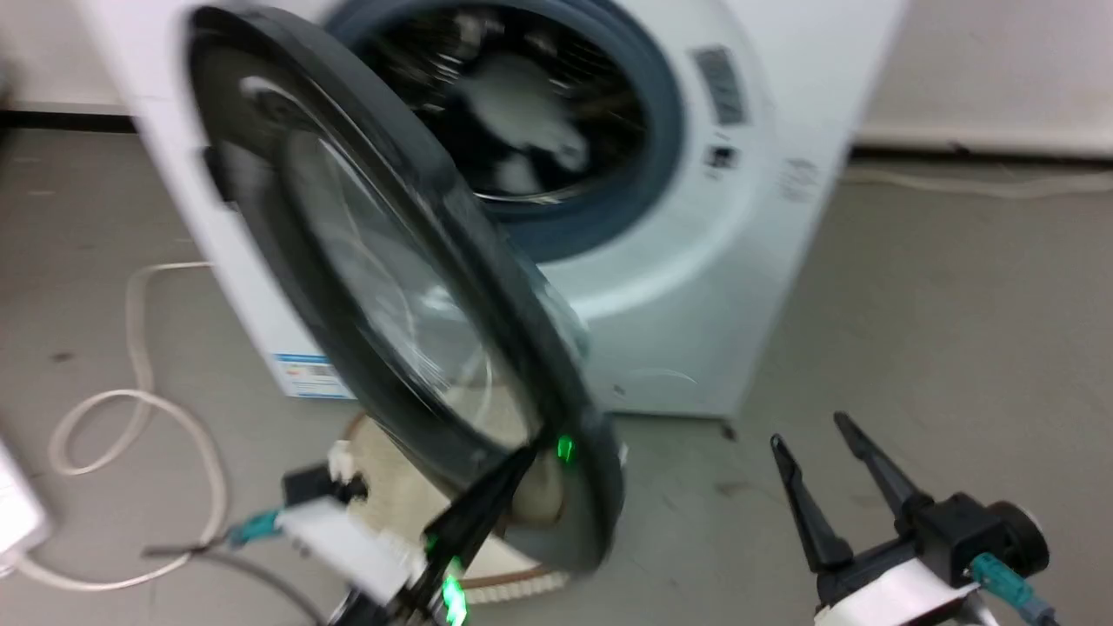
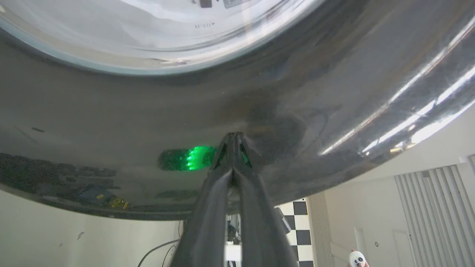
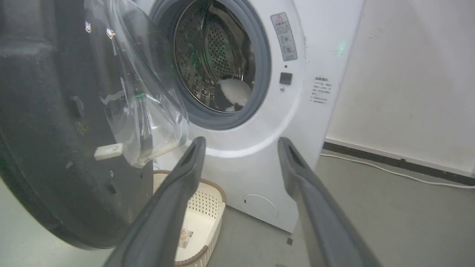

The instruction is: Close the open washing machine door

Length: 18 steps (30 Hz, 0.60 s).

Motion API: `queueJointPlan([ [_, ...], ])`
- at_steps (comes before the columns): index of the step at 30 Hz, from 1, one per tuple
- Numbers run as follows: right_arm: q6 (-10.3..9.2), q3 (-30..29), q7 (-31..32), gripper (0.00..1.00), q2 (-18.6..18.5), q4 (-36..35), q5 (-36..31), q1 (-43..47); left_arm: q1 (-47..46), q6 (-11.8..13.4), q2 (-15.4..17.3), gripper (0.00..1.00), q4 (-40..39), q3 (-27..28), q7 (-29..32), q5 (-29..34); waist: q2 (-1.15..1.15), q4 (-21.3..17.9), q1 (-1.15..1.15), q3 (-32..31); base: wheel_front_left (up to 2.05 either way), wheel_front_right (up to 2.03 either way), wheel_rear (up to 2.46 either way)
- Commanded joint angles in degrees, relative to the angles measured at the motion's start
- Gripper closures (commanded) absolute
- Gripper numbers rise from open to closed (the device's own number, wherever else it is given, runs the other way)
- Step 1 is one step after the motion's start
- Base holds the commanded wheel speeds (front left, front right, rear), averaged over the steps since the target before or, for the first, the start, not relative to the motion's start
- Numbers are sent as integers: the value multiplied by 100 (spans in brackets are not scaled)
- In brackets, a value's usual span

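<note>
The left end effector is clenched shut on nothing, and its joined tips are set against the glossy outer face of the door's low rim. The right end effector is held released, fingers spread wide, apart from the door and aimed at the machine's front.

The machine is stood on the floor at its far edge, by the wall. The door is swung out on the machine's left side, about half open, with the drum left uncovered. A cream basket is placed on the floor under the door, just beside the machine. A pale cable is looped at the floor's left edge. Something white is seen inside the drum.
</note>
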Motion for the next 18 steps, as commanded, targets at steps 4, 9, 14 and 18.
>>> queueJointPlan([
  [4,5,-22,-26,0,7,-40,78,-198,-746,-83,-19,100,394,-361,-554,-73,0,-927,-1,740,0,0,0],
  [9,5,-18,-26,0,96,-28,144,-332,-1764,-89,-19,100,1026,-566,-1368,-113,0,-1337,-1,1084,0,0,0],
  [14,5,68,-26,0,177,21,166,-437,-2679,-142,-19,100,1850,-611,-2371,-343,0,-1531,-1,1201,0,0,0],
  [18,5,25,-26,0,209,62,145,-454,-3006,-327,-19,100,2363,-850,-2738,-627,0,-1486,-1,1087,0,0,0],
])
